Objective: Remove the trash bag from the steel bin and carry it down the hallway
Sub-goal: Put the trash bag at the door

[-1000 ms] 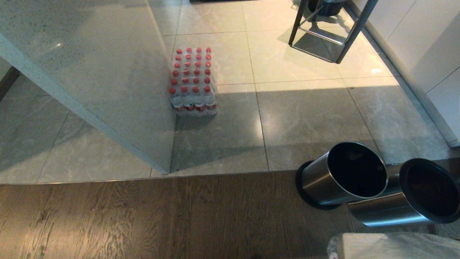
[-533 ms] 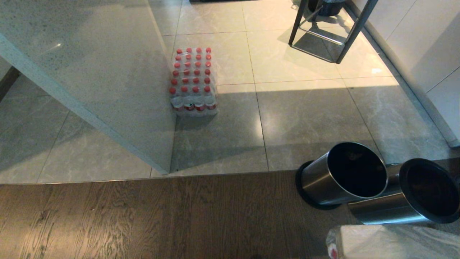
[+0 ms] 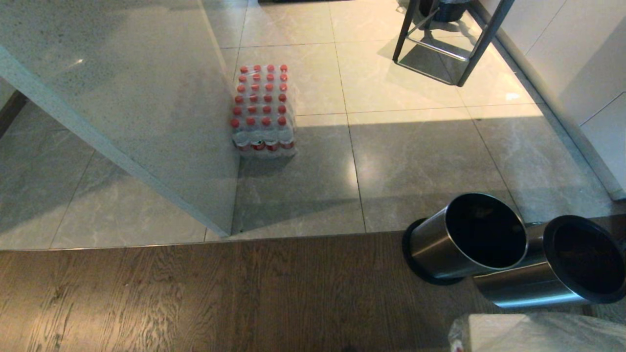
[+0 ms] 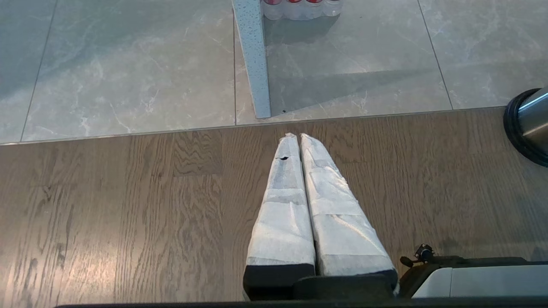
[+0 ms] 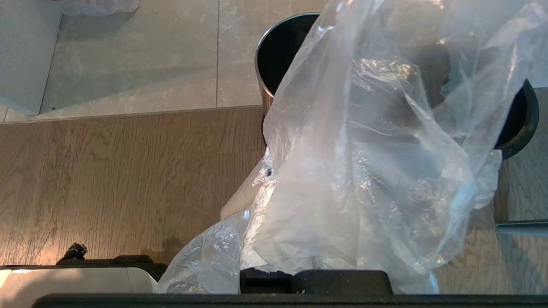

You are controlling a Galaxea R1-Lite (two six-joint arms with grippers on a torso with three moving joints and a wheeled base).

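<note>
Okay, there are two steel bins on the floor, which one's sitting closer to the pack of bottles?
The left bin, beside the tile edge; the other bin sits farther right, away from the bottle pack.

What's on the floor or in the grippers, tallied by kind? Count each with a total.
Steel bins: 2, the steel bin and a second bin beside it, both dark inside.
Trash bags: 1, the trash bag clamped in the right gripper.
Bottle packs: 1, red-capped bottle pack on the tiles.
Stools: 1, dark metal stool frame.
Total: 5

Count: 2 round brushed-steel bins; 1 clear crinkly plastic bag; 1 shrink-wrapped pack of red-capped bottles.
</note>
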